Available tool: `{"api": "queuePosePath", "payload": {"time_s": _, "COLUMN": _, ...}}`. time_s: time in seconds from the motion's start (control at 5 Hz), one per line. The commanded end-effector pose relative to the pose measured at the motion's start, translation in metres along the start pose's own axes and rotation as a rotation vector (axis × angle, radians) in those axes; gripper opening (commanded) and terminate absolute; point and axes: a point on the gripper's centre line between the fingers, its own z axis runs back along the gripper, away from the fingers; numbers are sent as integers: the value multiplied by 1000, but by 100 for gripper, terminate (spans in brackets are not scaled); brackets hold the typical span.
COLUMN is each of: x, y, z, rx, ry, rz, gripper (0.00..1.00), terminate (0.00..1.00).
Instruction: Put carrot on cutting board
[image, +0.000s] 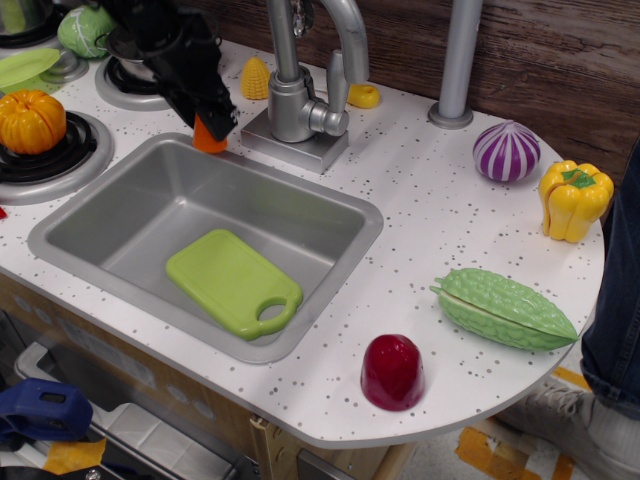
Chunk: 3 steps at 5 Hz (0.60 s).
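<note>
Speckled counter (440, 230) with a steel sink (150, 215) set in it. Cutting board (232, 281) lies flat on the sink floor, handle hole toward the front. Black gripper (212, 122) sits over the sink's back rim, just left of the faucet base (292, 125), clamped on the carrot (208, 137), which pokes out below it.
</note>
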Motion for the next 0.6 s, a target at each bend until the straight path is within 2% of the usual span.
{"api": "queuePosePath", "payload": {"time_s": 0.0, "x": -6, "y": -10, "z": 38, "rx": 80, "ry": -59, "rz": 43, "gripper": 0, "terminate": 0}}
{"api": "queuePosePath", "payload": {"time_s": 0.4, "x": -38, "y": -21, "z": 7, "rx": 73, "ry": -110, "rz": 100, "gripper": 0, "terminate": 0}}
